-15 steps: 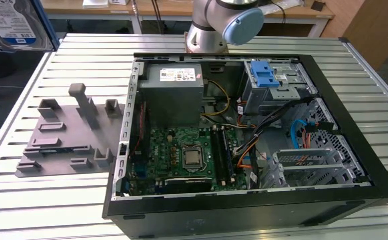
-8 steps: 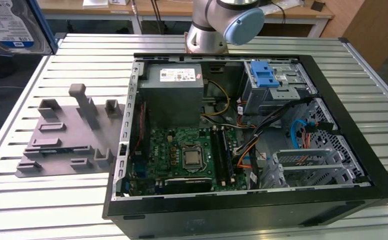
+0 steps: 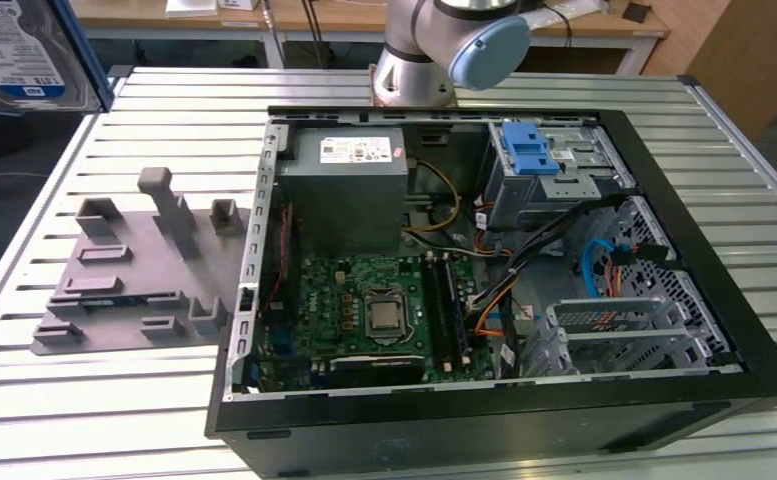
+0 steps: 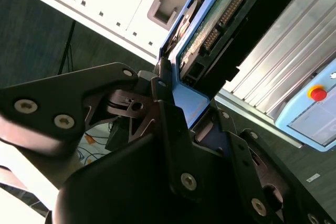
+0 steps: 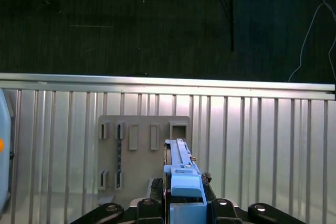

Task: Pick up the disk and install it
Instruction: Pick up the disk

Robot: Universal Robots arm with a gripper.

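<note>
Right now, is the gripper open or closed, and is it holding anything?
Gripper: closed, holding the disk by its blue frame.

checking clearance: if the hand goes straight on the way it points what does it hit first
Likely the grey fixture plate on the slatted table, with the held disk touching first; depth is unclear.

In the exterior view we see just part of the disk: its label and blue frame run off the picture's edge at the exterior view's left. The arm is likewise cut off above its joint. In the first wrist view the claw closes round the disk's blue frame and hides the gripped end. The near wall of the computer case also runs off the exterior view's edge.
</note>
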